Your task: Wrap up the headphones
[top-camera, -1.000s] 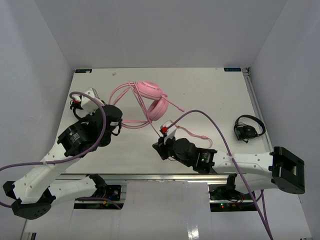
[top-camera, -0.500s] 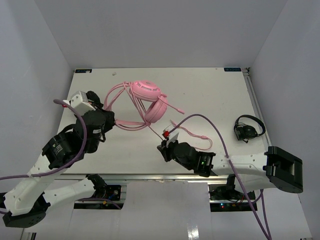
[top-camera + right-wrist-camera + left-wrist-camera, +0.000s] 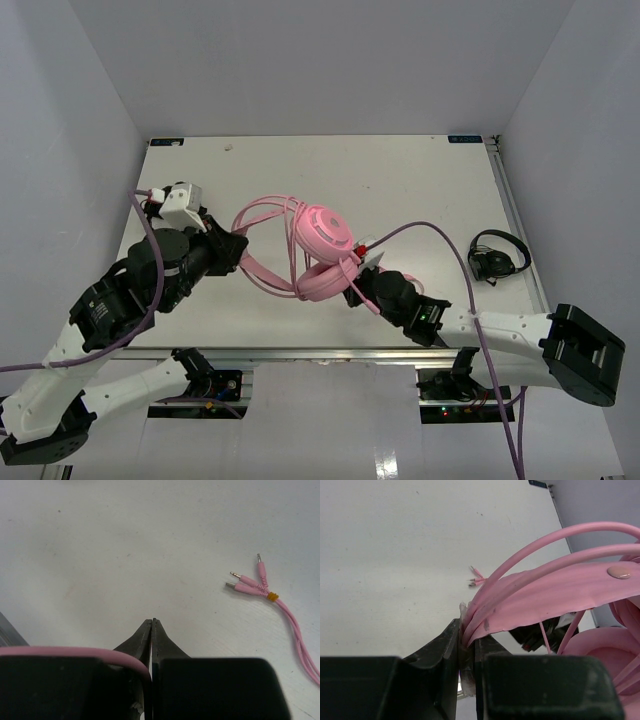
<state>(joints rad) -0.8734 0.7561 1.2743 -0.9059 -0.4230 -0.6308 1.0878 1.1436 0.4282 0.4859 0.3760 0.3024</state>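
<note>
**Pink headphones held at the band, above mid-tabletop**

The headphones [image 3: 322, 235] hang near the middle of the tabletop [image 3: 420, 170], between the two arms. They are held well above the surface.

The left gripper [image 3: 238, 250] reaches in from the left, and its jaws are clamped narrow on the headband [image 3: 555, 587]. The wrist view shows the flat pink band and its two thin hoops squeezed together between the black fingers [image 3: 447, 642]. One ear cup [image 3: 605, 655] hangs at the lower right of that view.

The right gripper [image 3: 357, 288] lies low at the near right side of the headphones, just beside the lower ear cup. Its own camera shows the jaws closed tip to tip. The thin pink cable [image 3: 60, 651] runs across in front of the gripper body and bends down at the seam between the fingers. Whether it is pinched there cannot be told.

The cable's end lies loose on the tabletop with three plugs [image 3: 247, 582] fanned out past a yellow band.

A small black headset [image 3: 492, 258] rests well apart near the right edge.
</note>
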